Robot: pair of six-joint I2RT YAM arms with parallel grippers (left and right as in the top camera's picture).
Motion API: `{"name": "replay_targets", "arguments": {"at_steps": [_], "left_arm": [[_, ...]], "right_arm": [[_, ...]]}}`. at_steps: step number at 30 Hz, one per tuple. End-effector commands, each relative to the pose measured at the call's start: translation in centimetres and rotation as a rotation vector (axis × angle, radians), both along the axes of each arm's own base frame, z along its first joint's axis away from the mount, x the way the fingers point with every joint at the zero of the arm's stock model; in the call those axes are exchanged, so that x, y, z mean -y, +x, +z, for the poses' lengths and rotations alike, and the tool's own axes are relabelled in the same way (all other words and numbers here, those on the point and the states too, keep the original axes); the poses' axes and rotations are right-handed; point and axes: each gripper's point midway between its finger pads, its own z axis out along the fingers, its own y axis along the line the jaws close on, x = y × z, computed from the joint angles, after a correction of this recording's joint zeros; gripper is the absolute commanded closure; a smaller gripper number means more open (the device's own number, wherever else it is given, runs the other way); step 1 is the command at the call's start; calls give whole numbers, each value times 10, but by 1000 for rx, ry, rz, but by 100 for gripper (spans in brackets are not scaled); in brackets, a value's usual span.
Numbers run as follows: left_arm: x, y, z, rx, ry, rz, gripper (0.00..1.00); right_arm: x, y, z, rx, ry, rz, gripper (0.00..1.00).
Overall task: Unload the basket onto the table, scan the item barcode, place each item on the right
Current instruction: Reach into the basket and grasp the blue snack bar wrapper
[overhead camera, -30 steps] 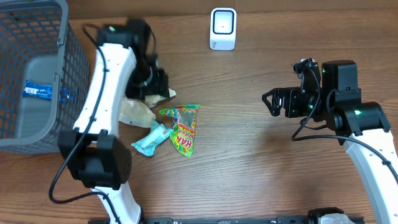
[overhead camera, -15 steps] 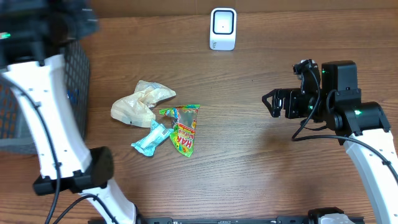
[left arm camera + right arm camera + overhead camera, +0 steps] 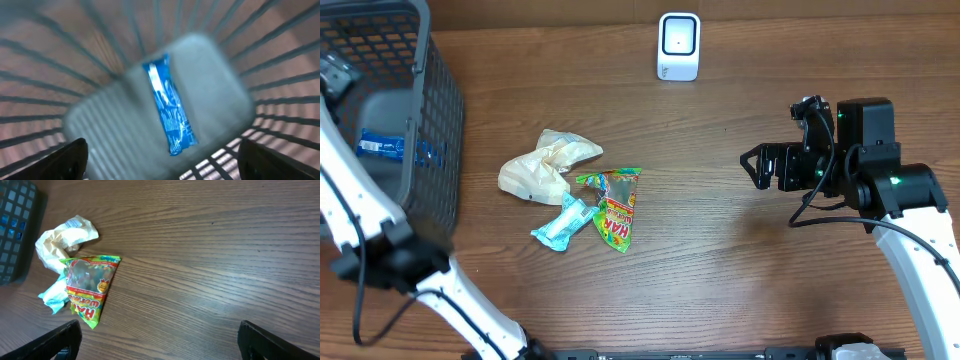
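grey basket [image 3: 442,140] mesh encloses a blue packet [image 3: 170,107]; gummy bag [image 3: 617,207] lies outside.

Blue packet [image 3: 169,107] flat on basket [image 3: 442,130] floor; white scanner [image 3: 679,46] upright, back edge.

Gummy bag [image 3: 86,290], lower left of the right wrist view: red letters "HA" readable, rest crumpled. Blue packet [image 3: 169,105]: white print, too blurred. Cream wrapper [image 3: 60,237]: small print, illegible.

I see a matt, grained wooden table [image 3: 720,250], dark plastic mesh basket [image 3: 442,130], glossy white plastic scanner [image 3: 678,45], shiny film gummy bag [image 3: 616,208], crumpled cream wrapper [image 3: 545,165], perhaps paper.
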Motion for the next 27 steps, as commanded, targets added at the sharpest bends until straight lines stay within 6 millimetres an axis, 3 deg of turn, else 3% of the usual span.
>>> {"name": "replay_targets", "arguments": {"at_steps": [1,7,14,16,18,20,22,27], "left_arm": [[7,24,-75,-67,-179,-52,15],[15,40,-161,-152,-333,-68,18],[18,36,-233,-260,-419,-34,21],[20,33,-245,-284,-435,-31,28],[21,31,-252,-298,-444,-30,42],[22,31,-257,-305,-449,-30,62],[22,31,-257,-305,-449,-30,96],[31,40,-244,-253,-490,-101,96]], "right_arm": [[-4,2,8,20,13,13,0],[-4,1,7,16,12,12,0],[-4,1,7,16,12,12,0],[-4,1,8,16,13,12,0],[-4,1,8,17,13,12,0],[-4,1,8,19,13,12,0],[-4,2,8,20,13,12,0],[-4,2,9,24,14,12,0]]}}
